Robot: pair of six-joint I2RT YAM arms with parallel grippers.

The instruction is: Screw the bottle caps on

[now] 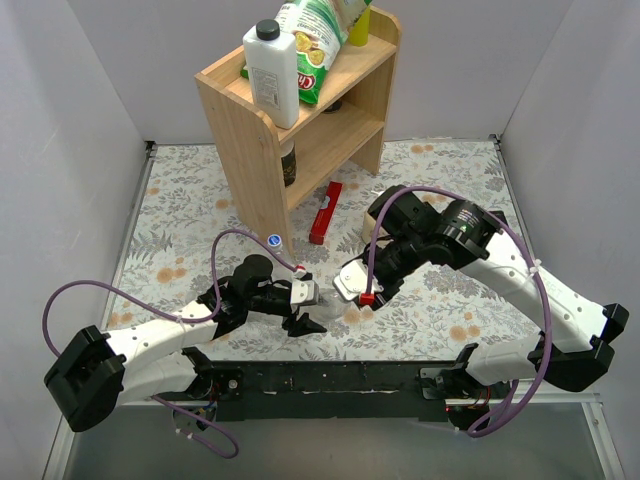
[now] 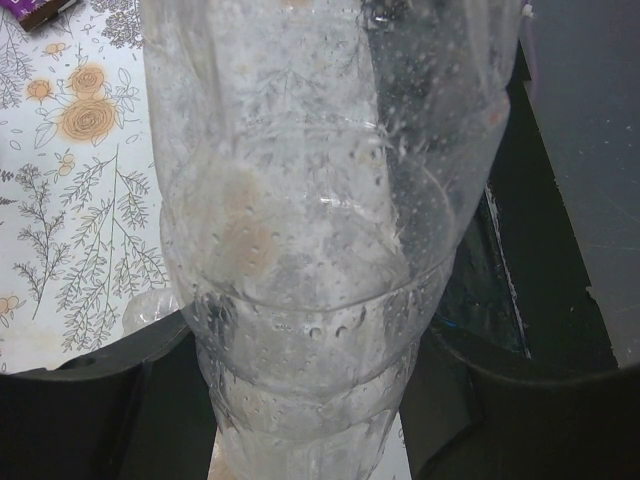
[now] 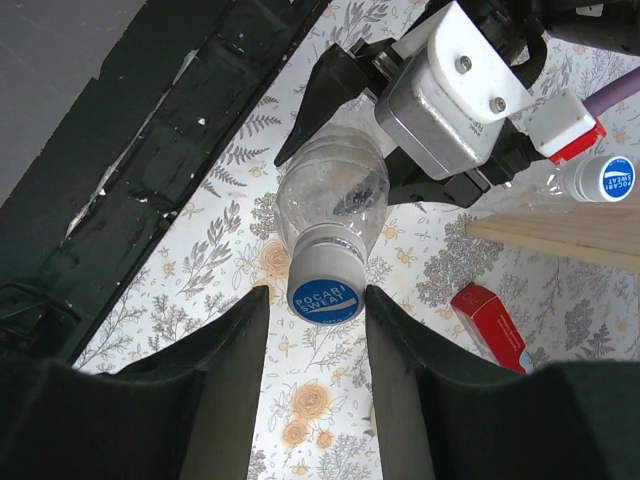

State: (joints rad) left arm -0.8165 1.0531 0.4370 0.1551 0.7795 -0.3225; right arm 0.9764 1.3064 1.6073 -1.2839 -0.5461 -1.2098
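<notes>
The right hand [image 3: 315, 298] is set around the cap [image 3: 325, 296], with one finger on each side of the blue disc. One finger seems to touch the rim, while a thin strip of the counter [image 3: 300, 400] is seen at the other, so it cannot be told from this view whether the cap is actually pinched.

The cap is seated on the neck of the bottle [image 3: 330, 190], and its face is turned straight toward the right wrist camera. The relation that matters is therefore an axial one. The bottle's long axis is laid along the right hand's own line of reach, neck toward it and base away. A roll of the wrist, rather than any sideways travel, is judged to be what the coming turn calls for.

The bottle is held lying over rather than upright. Its body is clamped by the left hand [image 2: 305, 410], whose fingers are pressed against both flanks of the clear wall. The right hand is the nearer to the cap, and the left is taken up with holding.

Further out, a second capped bottle [image 3: 607, 178] is seen standing at the foot of the wooden shelf [image 1: 300, 130], with a red box [image 3: 490, 322] near it. The black rail [image 3: 150, 200] is seen along the other side. Nothing is placed between the fingers and the cap. The left hand's metal body, close behind the bottle's shoulder, is the one thing to be kept clear of if the right hand is pushed further on.
</notes>
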